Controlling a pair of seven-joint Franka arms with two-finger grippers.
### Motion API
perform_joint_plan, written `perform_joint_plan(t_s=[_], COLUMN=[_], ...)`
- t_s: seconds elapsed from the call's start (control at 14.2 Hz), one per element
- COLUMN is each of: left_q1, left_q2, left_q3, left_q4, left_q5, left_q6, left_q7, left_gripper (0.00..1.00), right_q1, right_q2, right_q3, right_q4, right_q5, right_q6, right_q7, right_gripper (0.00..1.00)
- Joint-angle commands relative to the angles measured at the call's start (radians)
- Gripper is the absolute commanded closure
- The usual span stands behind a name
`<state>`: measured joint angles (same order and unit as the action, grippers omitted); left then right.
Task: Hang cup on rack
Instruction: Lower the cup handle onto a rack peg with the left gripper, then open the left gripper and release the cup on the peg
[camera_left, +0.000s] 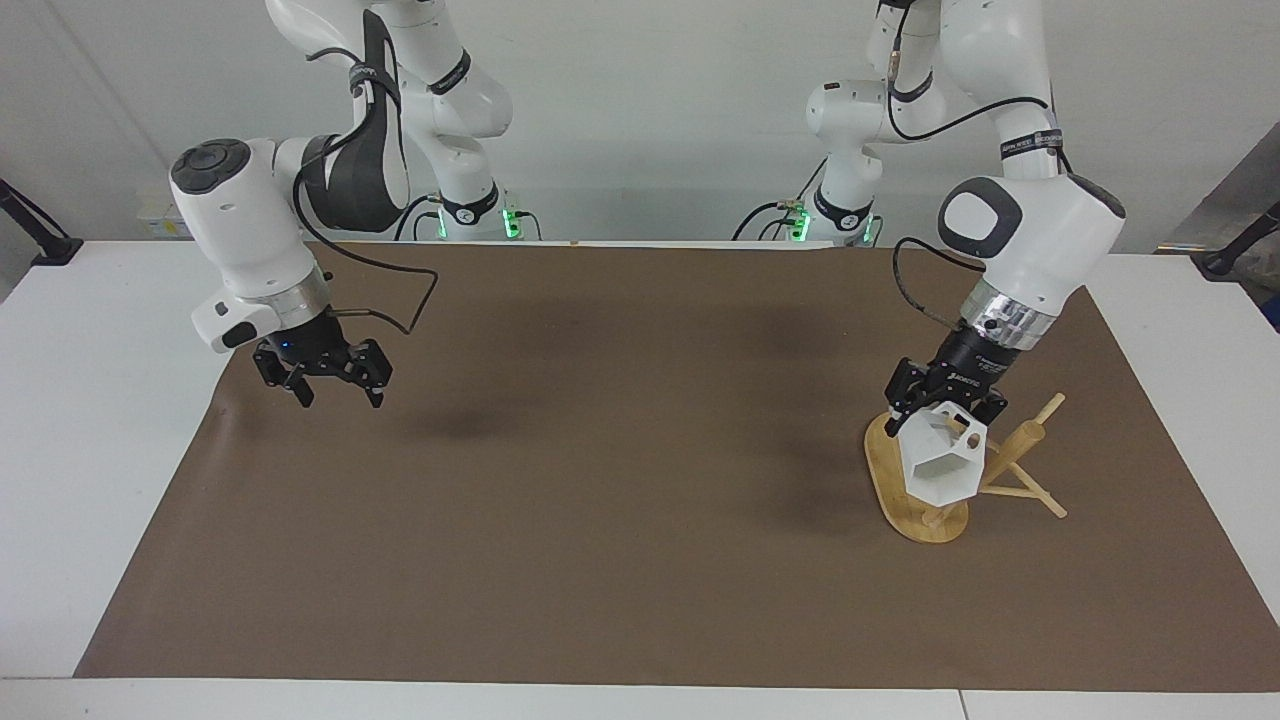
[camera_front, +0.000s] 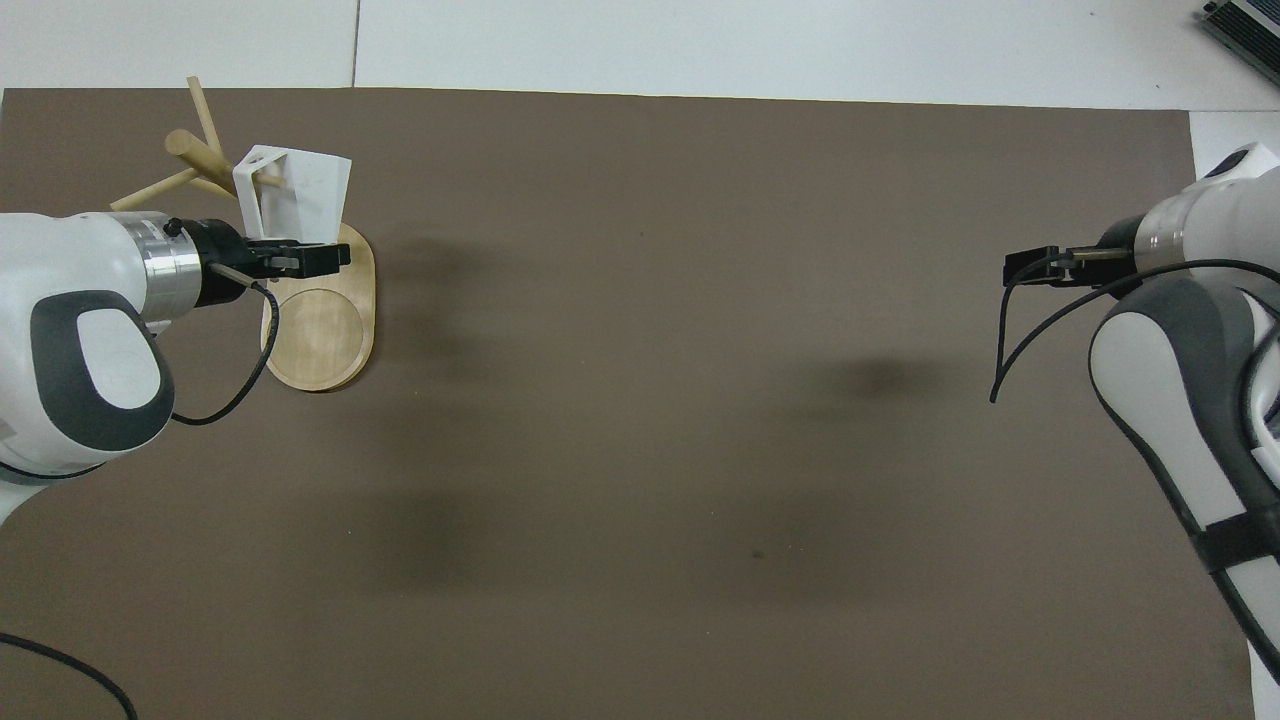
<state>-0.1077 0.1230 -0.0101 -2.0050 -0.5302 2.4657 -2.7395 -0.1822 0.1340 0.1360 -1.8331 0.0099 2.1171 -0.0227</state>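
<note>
Left gripper (camera_left: 945, 408) is clamped on the cup (camera_left: 946, 464), pinching it near the handle end, and holds it tipped over just above the rack (camera_left: 905, 485). Right gripper (camera_left: 325, 378) has its jaws spread with nothing in them; that arm just waits over the bare brown mat (camera_left: 600, 450) at its own end of the table.

What worries me: in the overhead view a peg looks like it's poking at the handle hole, but I can't tell if it's properly through. If the fingers let go with the peg only at the lip, the cup probably slides off and drops onto the oval base. Pushing sideways against those thin pegs could also tip the whole rack, since nothing is bracing it.

The cup itself is matte white with flat faceted sides, a hexagon-ish mouth facing the camera in the facing view, and a small angular handle with a round hole. The rack is pale bamboo, sitting at the left arm's end of the table.
</note>
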Motion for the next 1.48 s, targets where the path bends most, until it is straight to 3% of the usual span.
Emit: perform_joint_plan(t_s=[0.0,0.14,0.63,0.99,1.41], left_q1=[0.026,0.037,0.030,0.019,-0.010], left_q2=[-0.011,-0.009,-0.057,-0.108,-0.114], left_q3=[-0.010,-0.010,-0.010,-0.016,-0.021], left_q4=[0.003,0.029,0.086,0.084,0.081], left_q5=[0.019,0.042,0.330,0.410,0.432], left_q6=[-0.042,-0.101,-0.332,-0.465,-0.479], left_q7=[-0.083,-0.057,0.018,0.330,0.780], left_gripper=[0.00,0.00,0.00,0.00,0.00], right_q1=[-0.011,-0.011,-0.011,-0.010,-0.013], right_q2=[-0.017,-0.017,-0.017,-0.016,-0.011], right_q3=[0.011,0.011,0.010,0.011,0.011], right_q4=[-0.015,-0.015,-0.015,-0.002,0.092], right_q5=[-0.025,-0.025,-0.025,-0.024,-0.027], right_q6=[-0.009,-0.008,-0.008,-0.054,-0.212], right_q7=[0.017,0.020,0.021,0.024,0.018], right_gripper=[0.00,0.00,0.00,0.00,0.00])
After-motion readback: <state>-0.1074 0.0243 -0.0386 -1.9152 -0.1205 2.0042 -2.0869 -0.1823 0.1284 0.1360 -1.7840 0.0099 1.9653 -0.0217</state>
